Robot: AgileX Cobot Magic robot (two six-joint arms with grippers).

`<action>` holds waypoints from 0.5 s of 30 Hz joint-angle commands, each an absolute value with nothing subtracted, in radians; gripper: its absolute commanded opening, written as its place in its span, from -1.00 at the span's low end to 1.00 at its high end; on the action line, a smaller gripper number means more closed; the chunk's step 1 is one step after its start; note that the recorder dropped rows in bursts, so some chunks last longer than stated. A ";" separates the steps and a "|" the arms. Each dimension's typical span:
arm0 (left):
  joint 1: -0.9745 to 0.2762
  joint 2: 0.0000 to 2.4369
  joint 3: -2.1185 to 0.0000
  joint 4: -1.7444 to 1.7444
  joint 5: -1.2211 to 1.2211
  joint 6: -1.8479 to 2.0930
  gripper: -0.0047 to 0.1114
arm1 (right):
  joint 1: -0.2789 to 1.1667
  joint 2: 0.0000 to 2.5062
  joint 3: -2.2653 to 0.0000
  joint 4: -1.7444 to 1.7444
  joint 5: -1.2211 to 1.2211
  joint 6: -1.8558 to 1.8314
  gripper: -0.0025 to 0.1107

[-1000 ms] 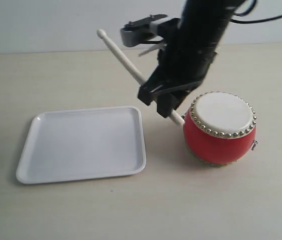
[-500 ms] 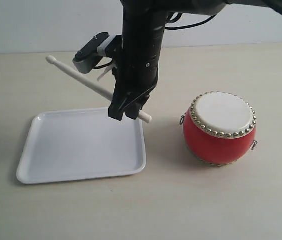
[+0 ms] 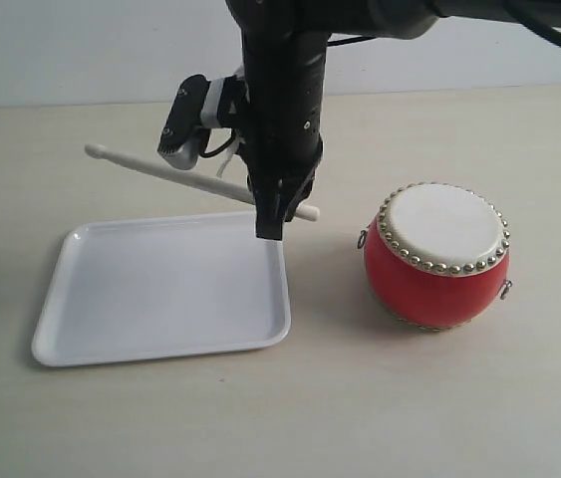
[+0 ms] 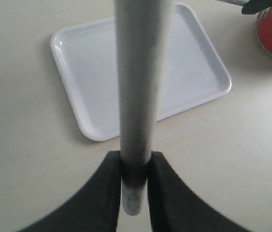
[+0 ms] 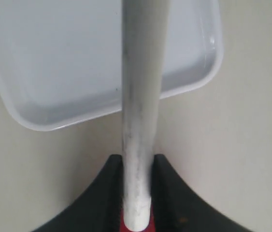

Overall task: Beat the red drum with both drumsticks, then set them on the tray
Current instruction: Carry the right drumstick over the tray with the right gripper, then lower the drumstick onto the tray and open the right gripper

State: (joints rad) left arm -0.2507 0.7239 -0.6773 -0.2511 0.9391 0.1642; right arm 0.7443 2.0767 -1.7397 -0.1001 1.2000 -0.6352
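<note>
The drum (image 3: 429, 289) is coloured glossy red, its skin cream-white and ringed with brass-coloured studs (a dotted band). The tray (image 3: 160, 289) is seen plain white, the drumsticks (image 4: 136, 87) pale cream, the left claw (image 4: 135, 181) and right claw (image 5: 136, 176) black, the table (image 3: 439, 418) light beige.

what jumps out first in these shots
A black arm reaches down mid-scene, its right gripper shut on a pale drumstick slanting over the far edge of the white tray. On the right of the exterior view stands the glossy red drum with its studded cream skin. The left gripper clamps the other drumstick.
</note>
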 commanded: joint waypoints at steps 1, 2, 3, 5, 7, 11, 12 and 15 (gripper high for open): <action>-0.250 0.712 -0.675 -0.231 0.952 0.156 -0.92 | 0.744 2.083 -1.749 -0.048 1.135 -0.749 -0.96; -0.250 0.707 -0.675 -0.218 0.957 0.156 -0.92 | 0.744 2.089 -1.749 -0.030 1.130 -0.782 -0.96; -0.250 0.700 -0.675 -0.213 0.961 0.156 -0.92 | 0.752 2.094 -1.749 -0.024 1.130 -0.809 -0.96; -0.250 0.683 -0.675 -0.216 0.962 0.148 -0.92 | 0.769 2.110 -1.749 -0.029 1.131 -0.850 -0.96; -0.250 0.671 -0.675 -0.228 0.964 0.148 -0.92 | 0.789 2.128 -1.749 -0.032 1.104 -0.862 -0.96; -0.250 0.659 -0.675 -0.229 0.972 0.148 -0.92 | 0.827 2.176 -1.751 -0.064 1.039 -0.862 -0.96; -0.250 0.659 -0.675 -0.229 0.975 0.148 -0.92 | 0.831 2.188 -1.751 -0.070 1.038 -0.862 -0.96; -0.250 0.658 -0.675 -0.240 0.982 0.148 -0.92 | 0.832 2.235 -1.751 -0.076 1.017 -0.855 -0.96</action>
State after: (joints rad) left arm -0.2507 0.6638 -0.6773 -0.2244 0.9765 0.1565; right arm 0.8307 2.1992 -1.7455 -0.0561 1.0457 -0.8517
